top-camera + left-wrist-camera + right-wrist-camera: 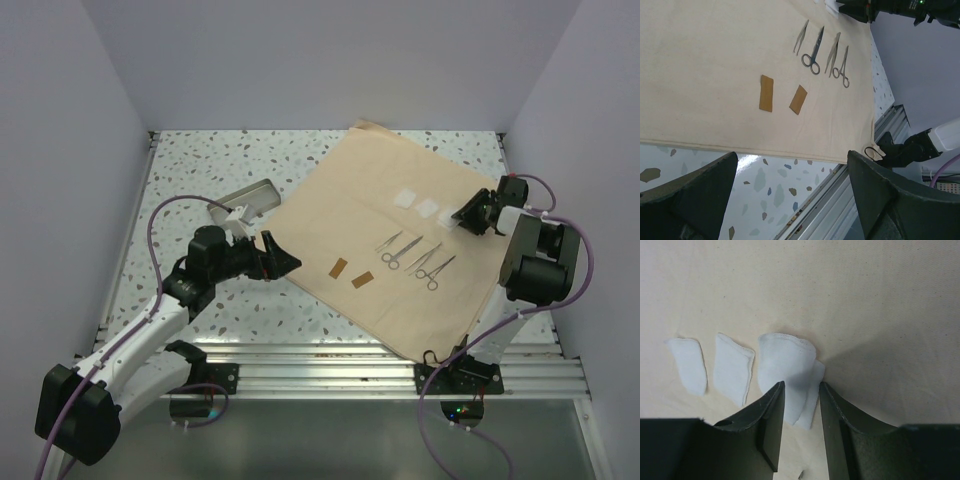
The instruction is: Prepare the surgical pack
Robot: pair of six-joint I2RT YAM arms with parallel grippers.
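Note:
The tan cloth sheet (350,190) lies flat and unfolded on the table, also in the left wrist view (715,60). On it lie several silver instruments (415,255) (822,55), two brown tags (350,273) (766,93) and white gauze pads (416,203). The steel tray (245,198) sits off the cloth at the left. My left gripper (285,258) (790,200) is wide open and empty above the cloth's near-left edge. My right gripper (462,215) (801,386) is closing, its fingers astride the rightmost gauze pad (785,362), which lies on the cloth (865,300).
Two more gauze pads (687,362) (732,367) lie left of the straddled one. The speckled table (200,160) is walled at the back and both sides. A metal rail (330,360) runs along the near edge, under the cloth's near corner.

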